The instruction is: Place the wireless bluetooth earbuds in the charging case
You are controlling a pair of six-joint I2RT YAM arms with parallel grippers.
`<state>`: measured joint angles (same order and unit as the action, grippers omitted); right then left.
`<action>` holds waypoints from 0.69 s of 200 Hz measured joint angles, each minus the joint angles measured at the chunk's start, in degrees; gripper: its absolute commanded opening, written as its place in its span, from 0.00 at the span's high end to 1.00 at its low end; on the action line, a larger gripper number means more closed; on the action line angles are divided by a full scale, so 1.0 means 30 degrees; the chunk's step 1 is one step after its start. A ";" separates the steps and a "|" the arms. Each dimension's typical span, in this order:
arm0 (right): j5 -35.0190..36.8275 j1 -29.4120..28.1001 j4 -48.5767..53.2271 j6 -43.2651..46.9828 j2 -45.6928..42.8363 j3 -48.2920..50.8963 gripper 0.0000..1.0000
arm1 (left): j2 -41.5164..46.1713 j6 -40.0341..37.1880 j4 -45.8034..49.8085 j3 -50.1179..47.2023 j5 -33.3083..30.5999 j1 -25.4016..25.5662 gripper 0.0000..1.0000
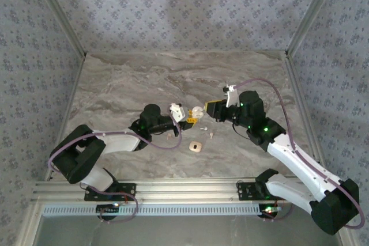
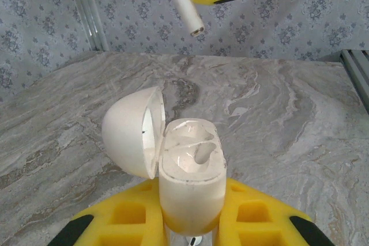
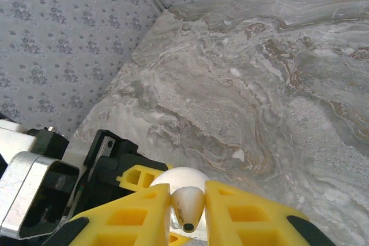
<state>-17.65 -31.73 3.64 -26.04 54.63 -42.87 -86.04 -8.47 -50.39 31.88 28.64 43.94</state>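
Observation:
My left gripper (image 2: 191,203) is shut on the white charging case (image 2: 191,177), holding it upright above the table. Its lid (image 2: 132,133) hangs open to the left, and the moulded sockets face up. My right gripper (image 3: 188,197) is shut on one white earbud (image 3: 189,207), stem pointing out between the yellow fingers. In the left wrist view that earbud (image 2: 185,1) hangs stem-down above the case, clear of it. From above, the left gripper (image 1: 188,117) and the right gripper (image 1: 209,111) meet at the case (image 1: 197,110). Another earbud (image 1: 203,125) lies on the table below them.
A tan rounded square (image 1: 196,146) lies on the marble table (image 1: 127,84) just in front of the grippers, with a tiny white piece (image 1: 211,135) beside it. Patterned walls and metal rails (image 1: 161,188) close in the table on all sides.

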 measured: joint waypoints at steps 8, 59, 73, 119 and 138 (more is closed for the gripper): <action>-0.0073 -0.0029 -0.0102 0.0000 0.0015 0.0000 0.76 | 0.0000 0.0000 0.0000 0.0015 0.0000 0.0000 0.90; -0.0291 -0.0226 -0.0372 0.0051 0.0386 0.0168 0.76 | 0.0000 0.0073 -0.0291 0.0117 0.0000 0.0000 0.90; -0.0291 -0.0270 -0.0379 0.0058 0.0510 0.0226 0.76 | 0.0000 0.0138 -0.0299 0.0117 0.0000 0.0000 0.90; -0.0284 -0.0277 -0.0634 0.0051 0.0648 0.0321 0.76 | 0.0000 0.0219 -0.0576 0.0117 0.0007 0.0000 0.90; -0.0284 -0.0277 -0.0758 0.0044 0.0699 0.0503 0.76 | 0.0000 0.0219 -0.0692 0.0117 0.0007 0.0000 0.90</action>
<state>-18.50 -32.56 1.37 -25.91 56.73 -41.36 -86.04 -7.81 -52.47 32.23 28.67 43.94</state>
